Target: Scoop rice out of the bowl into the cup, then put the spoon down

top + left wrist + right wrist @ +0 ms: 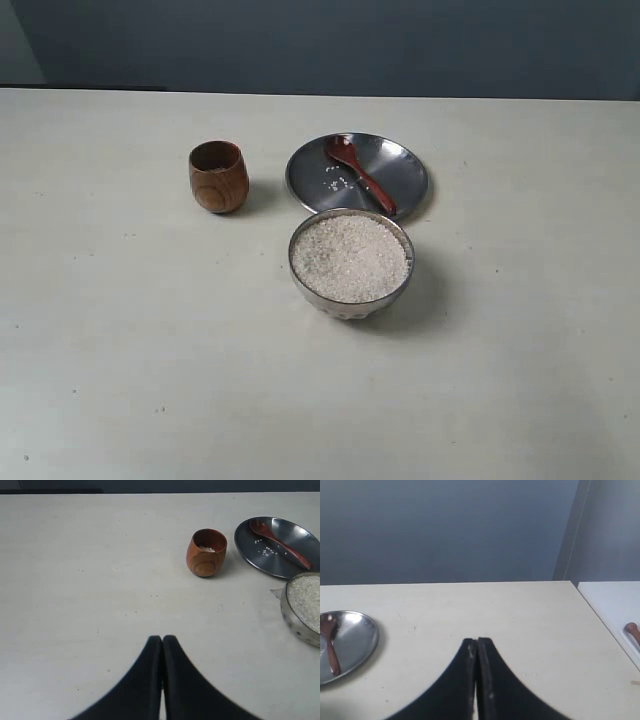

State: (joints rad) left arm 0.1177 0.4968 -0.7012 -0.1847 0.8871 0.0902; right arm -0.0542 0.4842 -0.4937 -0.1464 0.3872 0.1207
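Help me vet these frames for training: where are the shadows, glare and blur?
Exterior view: soft shadows fall right of the cup and bowl; the steel plate shows mild sheen. Left wrist view: the shut left pincer is a soft-edged black silhouette. Right wrist view: the right pincer likewise.

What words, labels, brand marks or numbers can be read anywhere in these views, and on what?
None: no view shows readable text.
The cup carries only wood grain.
The bowl, plate and spoon are unmarked.
The table is plain.
The left gripper and right gripper show bare black fingers with no lettering.
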